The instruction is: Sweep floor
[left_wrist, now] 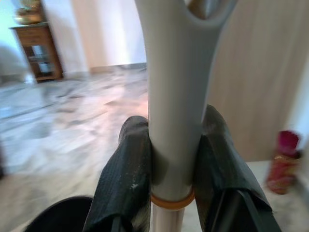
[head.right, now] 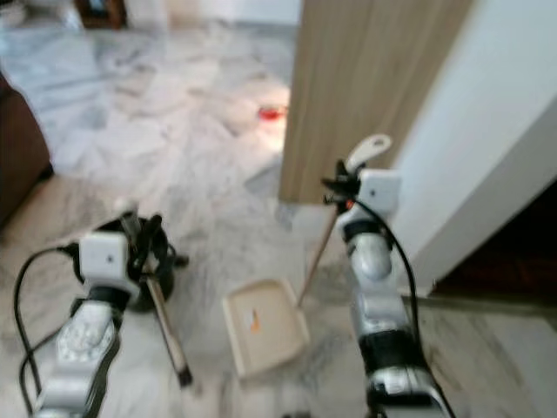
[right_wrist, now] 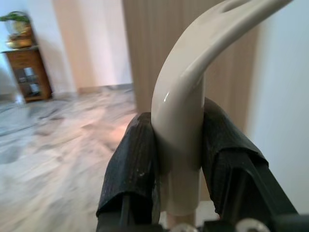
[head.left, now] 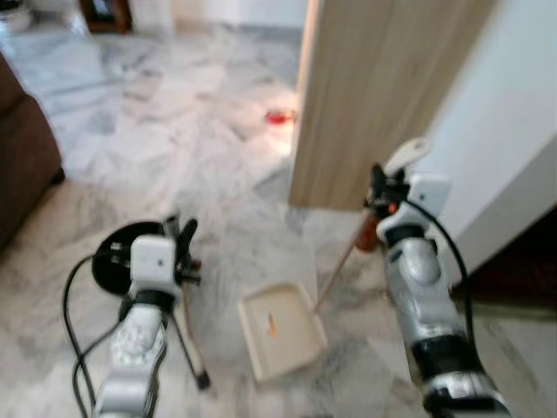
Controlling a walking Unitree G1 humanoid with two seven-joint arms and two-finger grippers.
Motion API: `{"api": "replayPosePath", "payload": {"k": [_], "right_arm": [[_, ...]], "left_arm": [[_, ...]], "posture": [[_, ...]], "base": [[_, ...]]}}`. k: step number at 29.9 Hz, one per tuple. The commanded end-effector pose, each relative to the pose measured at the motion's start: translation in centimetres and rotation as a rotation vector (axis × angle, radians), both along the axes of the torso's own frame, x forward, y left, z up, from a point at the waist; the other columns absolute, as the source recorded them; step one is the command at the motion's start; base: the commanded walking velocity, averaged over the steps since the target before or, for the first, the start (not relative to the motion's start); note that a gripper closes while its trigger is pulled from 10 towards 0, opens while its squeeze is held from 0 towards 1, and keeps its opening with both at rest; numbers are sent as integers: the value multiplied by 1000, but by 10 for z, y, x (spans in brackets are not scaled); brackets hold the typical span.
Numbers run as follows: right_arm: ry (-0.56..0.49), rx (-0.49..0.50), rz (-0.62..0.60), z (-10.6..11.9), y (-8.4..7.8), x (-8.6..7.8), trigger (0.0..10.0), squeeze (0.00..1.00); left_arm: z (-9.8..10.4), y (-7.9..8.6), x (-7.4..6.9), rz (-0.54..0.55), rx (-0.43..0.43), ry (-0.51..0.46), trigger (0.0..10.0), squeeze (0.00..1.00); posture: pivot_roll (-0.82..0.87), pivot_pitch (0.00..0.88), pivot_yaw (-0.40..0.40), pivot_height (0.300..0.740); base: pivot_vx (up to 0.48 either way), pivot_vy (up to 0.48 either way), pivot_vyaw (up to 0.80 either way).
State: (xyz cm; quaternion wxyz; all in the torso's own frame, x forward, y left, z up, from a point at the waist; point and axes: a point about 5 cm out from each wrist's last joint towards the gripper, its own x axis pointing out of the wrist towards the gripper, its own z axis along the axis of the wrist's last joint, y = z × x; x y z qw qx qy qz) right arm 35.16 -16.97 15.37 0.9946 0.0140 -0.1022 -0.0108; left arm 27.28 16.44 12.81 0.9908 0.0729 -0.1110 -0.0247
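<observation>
My left gripper [head.left: 180, 246] is shut on a grey broom handle [left_wrist: 176, 96] with an orange ring. The pale stick [head.left: 190, 340] slants down to a dark tip near the floor at the front. My right gripper [head.left: 383, 193] is shut on the curved cream handle [right_wrist: 181, 111] of a long-handled dustpan. Its thin stick [head.left: 339, 261] runs down to the cream pan [head.left: 283, 329], which lies flat on the marble floor between my arms. A small orange scrap [head.left: 271, 326] lies inside the pan.
A wooden door panel [head.left: 383, 87] and a white wall [head.left: 513, 113] stand close on the right. A red bottle [left_wrist: 284, 162] sits at the door's foot. A brown sofa [head.left: 22, 157] is at left, a black round object [head.left: 113, 252] beside my left arm, a red item [head.left: 278, 116] farther off.
</observation>
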Motion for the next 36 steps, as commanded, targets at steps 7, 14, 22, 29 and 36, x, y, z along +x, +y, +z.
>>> {"api": "replayPosePath", "payload": {"k": [7, 14, 22, 29, 36], "right_arm": [[-53, -10, 1, 13, 2, 3, 10000, 0], [-55, -11, -7, 13, 1, 3, 10000, 0], [-56, -12, -10, 13, 2, 3, 10000, 0], [-56, -11, -31, 12, 0, 2, 10000, 0], [-37, -31, -67, 3, 4, -4, 10000, 0]], "left_arm": [[6, 2, 1, 4, -9, -20, 10000, 0], [4, 1, 1, 3, -11, -13, 10000, 0], [4, 1, 0, -1, -19, -3, 10000, 0], [5, 1, 1, -16, -10, -10, 10000, 0], [11, 7, 3, -39, 24, -14, 10000, 0]], "posture": [[-48, 114, -50, 740], [-49, 121, -50, 740], [-51, 130, -48, 740], [-45, 133, -31, 740], [-28, 128, 10, 740]], "base": [[0, 274, -800], [0, 195, -800], [0, 221, -800], [0, 137, -800], [0, 0, -800]]}}
